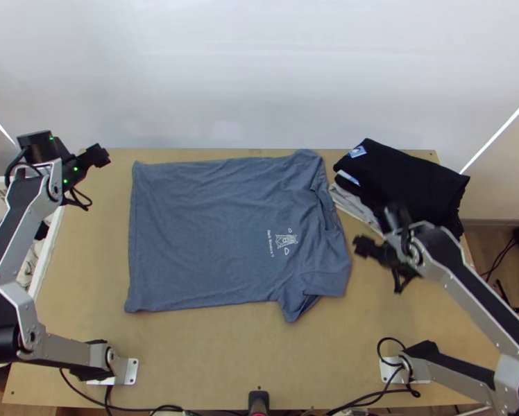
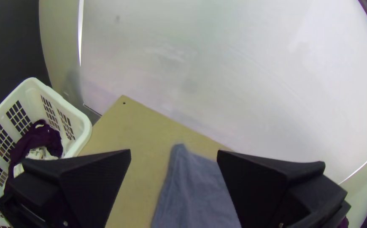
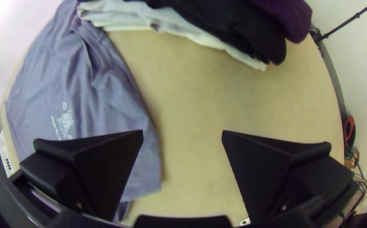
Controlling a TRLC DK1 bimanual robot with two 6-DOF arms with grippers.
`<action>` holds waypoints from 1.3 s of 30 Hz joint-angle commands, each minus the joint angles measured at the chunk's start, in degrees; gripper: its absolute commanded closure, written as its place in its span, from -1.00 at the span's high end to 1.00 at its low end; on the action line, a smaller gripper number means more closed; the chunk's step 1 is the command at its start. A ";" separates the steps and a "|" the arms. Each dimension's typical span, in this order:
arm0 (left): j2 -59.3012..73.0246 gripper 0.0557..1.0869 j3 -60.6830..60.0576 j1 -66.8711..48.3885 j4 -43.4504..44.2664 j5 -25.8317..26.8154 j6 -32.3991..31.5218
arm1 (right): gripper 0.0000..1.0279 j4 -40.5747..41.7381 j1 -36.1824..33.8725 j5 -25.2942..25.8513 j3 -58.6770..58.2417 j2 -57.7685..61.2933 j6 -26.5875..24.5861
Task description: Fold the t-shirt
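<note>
1. Left gripper [image 1: 98, 155]: fingers spread apart, holding nothing, near the t-shirt's hem end.
2. Blue-grey t-shirt [image 1: 204, 229]: spread out between both grippers, collar end towards the right one.
3. Right gripper [image 1: 379, 230]: fingers parted, nothing gripped; dark folded clothes [image 1: 415, 177] beyond it.

T-shirt [image 1: 204, 236] (mostly flat) on wooden table [image 1: 211, 353]
</note>
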 commanded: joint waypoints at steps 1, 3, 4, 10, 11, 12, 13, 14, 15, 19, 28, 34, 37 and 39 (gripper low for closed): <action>-3.76 0.92 -0.79 -0.01 -3.86 -0.01 -0.27 | 0.68 -0.42 4.43 -1.30 -11.11 -5.57 2.78; -4.20 0.92 -0.79 -0.01 -4.73 -0.18 -0.53 | 0.60 0.90 8.47 -1.30 -12.43 -6.28 3.31; -4.29 0.92 -0.96 -0.10 -5.00 -0.45 -0.71 | 0.52 1.42 10.32 -1.30 -12.86 -6.45 4.19; -5.70 0.92 -1.49 -1.42 -5.79 -1.76 -2.29 | 0.35 7.84 15.33 -1.13 -15.85 -5.84 3.75; -5.87 0.92 -1.49 -1.68 -5.97 -1.94 -2.46 | 0.35 8.02 15.24 -1.13 -15.85 -5.13 3.49; -6.14 0.92 -1.49 -1.86 -6.14 -2.12 -2.64 | 0.35 8.02 14.97 -1.21 -15.85 -4.70 3.31; -6.40 0.92 -1.49 -2.12 -6.23 -2.20 -2.73 | 0.35 8.02 14.89 -1.21 -16.03 -4.61 3.22; -6.57 0.92 -1.49 -2.21 -6.23 -2.38 -2.73 | 0.35 8.02 14.89 -1.21 -16.12 -4.52 3.22; -6.66 0.92 -1.58 -2.21 -6.32 -2.64 -2.73 | 0.35 8.28 14.80 -1.21 -16.20 -4.26 3.31; -7.01 0.92 -2.81 -2.56 -6.32 -3.26 -2.90 | 0.02 11.79 15.33 -1.21 -16.82 -3.64 3.14; -7.63 0.92 -4.39 -3.79 -6.32 -3.70 -2.90 | 0.02 15.75 16.91 -1.21 -16.47 -0.74 4.02; -7.63 0.92 -3.78 -3.88 -6.32 -3.96 -2.81 | 0.02 17.77 18.40 -1.21 -16.12 1.90 5.33; -7.63 0.92 -3.78 -3.62 -6.32 -3.96 -2.64 | 0.01 19.70 18.40 -0.86 -15.77 2.86 5.25; -7.72 0.92 -3.78 -3.26 -6.40 -3.96 -2.38 | 0.01 20.23 17.96 -0.25 -15.50 3.48 4.81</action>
